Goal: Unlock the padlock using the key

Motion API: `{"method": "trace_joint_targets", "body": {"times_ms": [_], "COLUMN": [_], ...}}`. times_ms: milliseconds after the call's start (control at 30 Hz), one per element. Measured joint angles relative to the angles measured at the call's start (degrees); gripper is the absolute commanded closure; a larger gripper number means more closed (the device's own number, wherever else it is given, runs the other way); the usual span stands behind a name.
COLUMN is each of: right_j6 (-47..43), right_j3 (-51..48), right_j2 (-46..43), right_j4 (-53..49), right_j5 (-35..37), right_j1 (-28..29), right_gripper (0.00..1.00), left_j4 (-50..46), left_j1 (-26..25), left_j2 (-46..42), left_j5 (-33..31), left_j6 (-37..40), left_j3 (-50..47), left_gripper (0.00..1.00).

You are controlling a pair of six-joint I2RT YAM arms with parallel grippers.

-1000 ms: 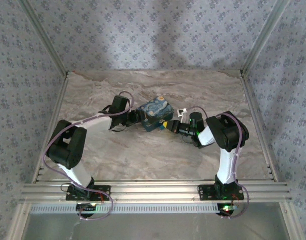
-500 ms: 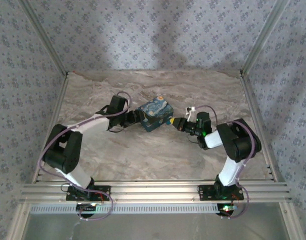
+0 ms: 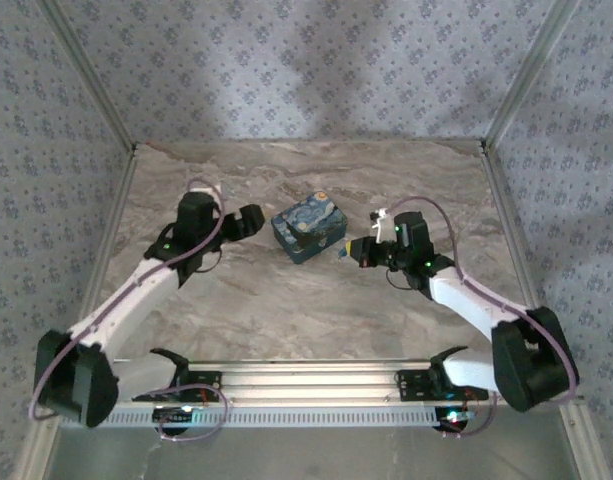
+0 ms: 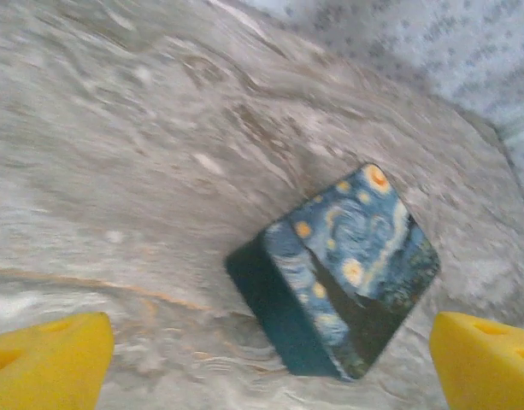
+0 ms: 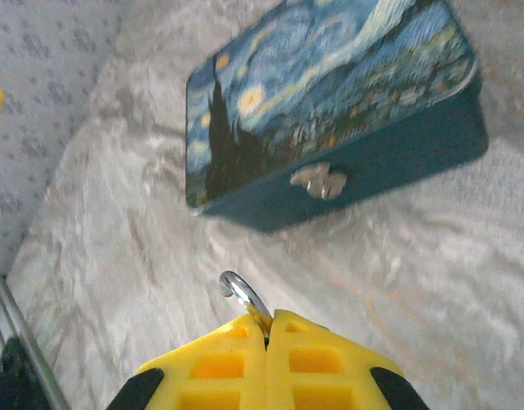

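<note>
There is a tin box printed with a night sky, lying on the marble table (image 3: 286, 300). Its teal side carries a small silver clasp (image 5: 320, 181). My left gripper (image 3: 248, 222) stands open just left of it and apart from it. In the left wrist view the box (image 4: 338, 265) lies ahead between the wide yellow fingers (image 4: 48, 359). My right gripper (image 3: 348, 251) is shut to the box's right, a short gap away. A thin silver hooked piece (image 5: 243, 293) sticks out of its fingertips (image 5: 267, 318). I cannot tell whether it is the key.
Patterned walls and metal corner posts (image 3: 511, 90) close the table in at the back and sides. An aluminium rail (image 3: 306, 380) runs along the near edge by the arm bases. Bare marble lies in front of the box.
My left gripper opened, let go of the box and drew back to the left. My right gripper pulled away to the right with the silver hooked piece. The box stayed put.
</note>
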Motion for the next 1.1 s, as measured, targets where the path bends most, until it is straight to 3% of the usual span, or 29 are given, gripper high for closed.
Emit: {"method": "trace_joint_targets", "body": {"times_ms": [200, 400, 733, 967, 1100], "right_j6": [-0.7, -1.8, -4.3, -4.4, -4.9], "right_j3": [3.2, 4.2, 6.0, 6.8, 7.0], "right_j2": [-2.4, 0.3, 14.1, 18.2, 17.9], "right_j4": [-19.7, -31.4, -30.5, -25.9, -24.7], "right_j5": [3.7, 5.3, 3.7, 1.9, 2.4], "right_j1": [5.4, 8.2, 10.6, 10.9, 10.9], "right_gripper": [1.00, 1.00, 0.98, 0.76, 0.68], "left_j4": [-1.7, -3.0, -4.4, -4.5, -4.6], "left_j1": [2.8, 4.1, 4.1, 4.2, 4.4], "left_j2": [-10.7, -13.6, -12.9, -12.5, -11.4], "left_j5": [-6.4, -8.1, -8.0, -7.7, -7.2], "left_j6": [0.6, 0.7, 0.7, 0.8, 0.8], "left_j3": [-6.2, -7.1, -7.1, -7.0, -7.0], "left_gripper": [0.02, 0.02, 0.02, 0.02, 0.02]}}
